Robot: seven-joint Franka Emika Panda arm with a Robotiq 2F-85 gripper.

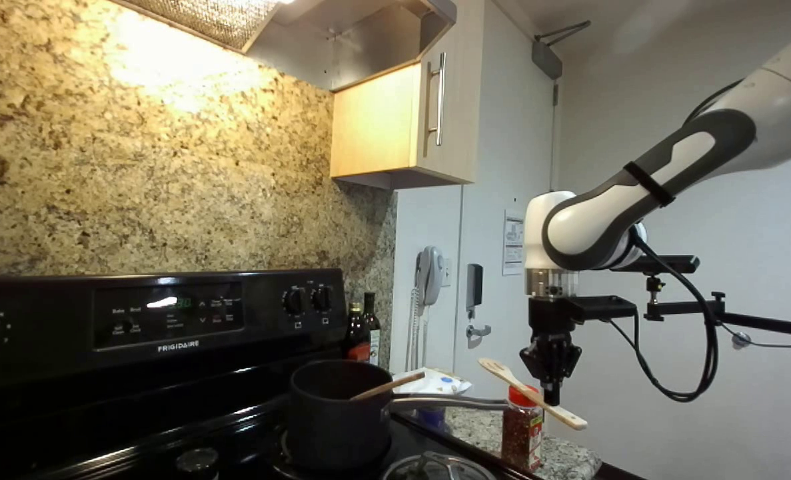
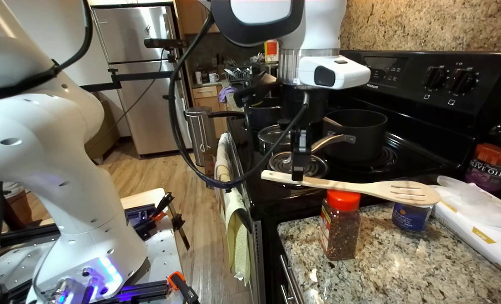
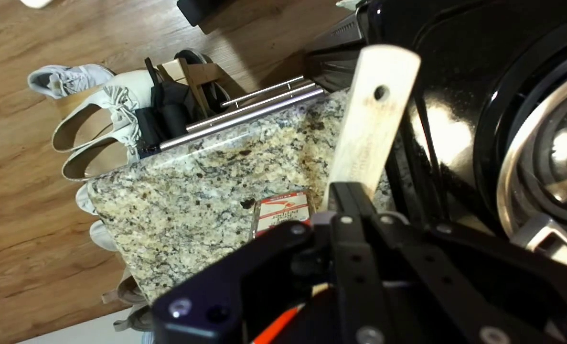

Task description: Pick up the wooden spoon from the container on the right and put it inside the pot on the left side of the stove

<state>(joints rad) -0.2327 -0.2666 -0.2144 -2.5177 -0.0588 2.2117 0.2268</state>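
Task item: a long, pale light-wood spoon with a slotted head and a straight handle pierced by a round hole near its end. Location: resting across a bottle's red cap beside the stove's edge, over the counter and outside the pot. In an exterior view it runs aslant, slotted head above handle end.

Hand: the black two-fingered gripper points downward, fingers close together, at the spoon's handle.

Below the spoon, a clear bottle of red-brown flakes with a bright red cap stands upright on the speckled granite counter.

A deep matte-black pot with a long metal handle sits upright on the glossy black stove, apart from the spoon. A brown wooden stick leans out over the pot's rim; its lower end is hidden. In the wrist view, a clear glass lid with a metal rim lies over a coil burner.

Also on the counter: a round blue container near the bottle, and a white carton with yellow patches. A pale yellow towel hangs at the stove's front. The white and grey robot arm reaches down to the gripper.
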